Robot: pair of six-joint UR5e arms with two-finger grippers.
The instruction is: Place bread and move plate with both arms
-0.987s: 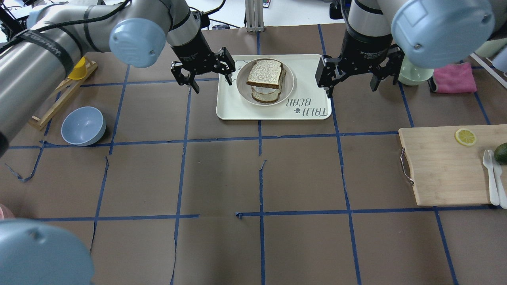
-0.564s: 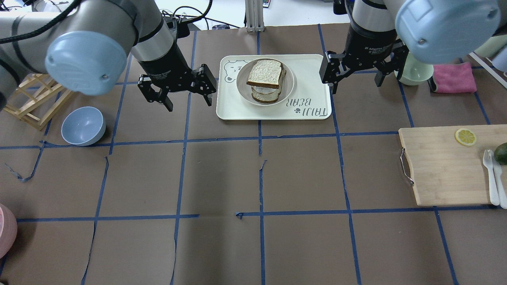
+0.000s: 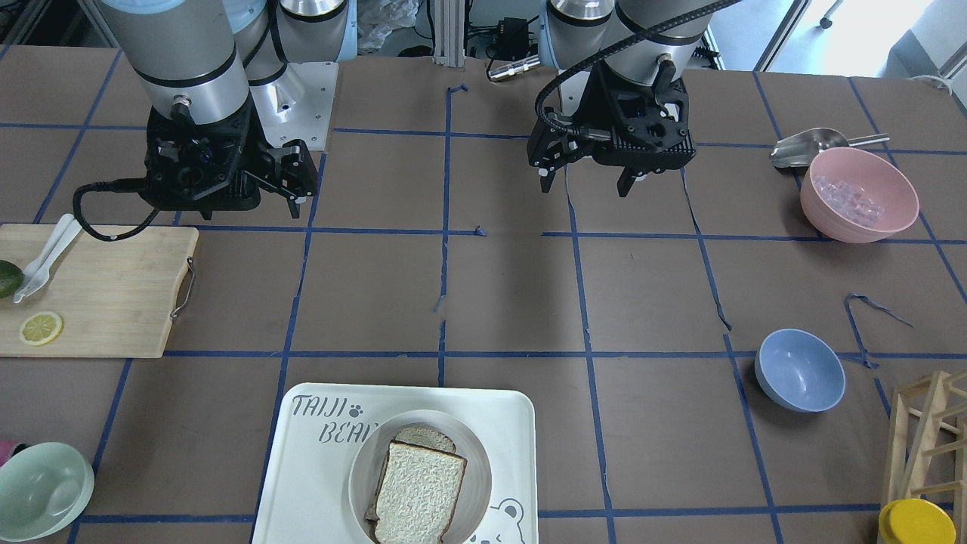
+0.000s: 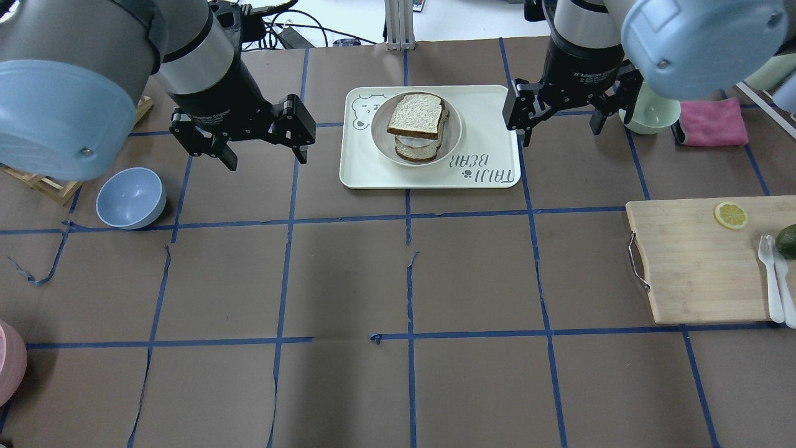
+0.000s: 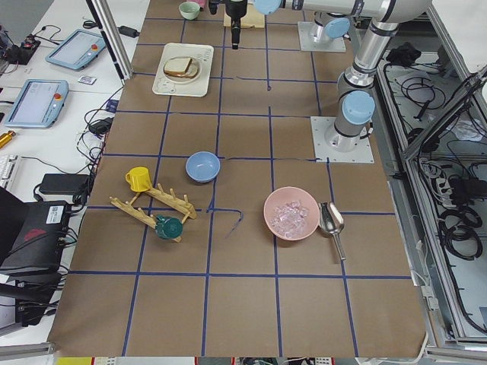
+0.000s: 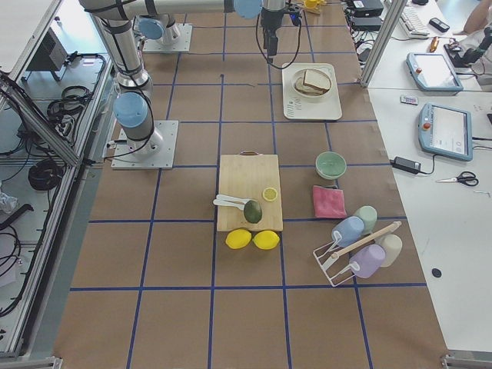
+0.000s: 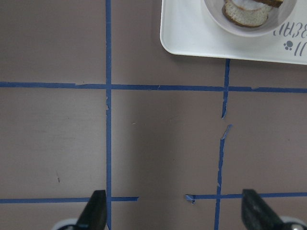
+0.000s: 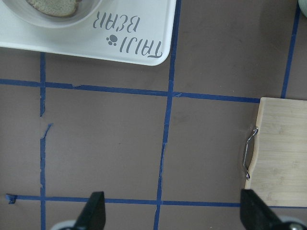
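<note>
The bread lies on top of another slice with egg, on the round plate. The plate sits on the "TAIJI BEAR" tray at the far centre of the table. The stack also shows in the front view, with the bread on the plate. My left gripper is open and empty above the table, left of the tray. My right gripper is open and empty just right of the tray's edge. The left wrist view shows open fingertips and the plate's edge.
A blue bowl and a wooden rack are at the left. A green bowl and pink cloth are behind the right gripper. A cutting board holds a lemon slice, avocado and cutlery. A pink bowl stands near the robot's left.
My left gripper has moved left, from beside the plate over the tray's edge to the table left of the tray. My right gripper has shifted slightly away. Both stayed open.
</note>
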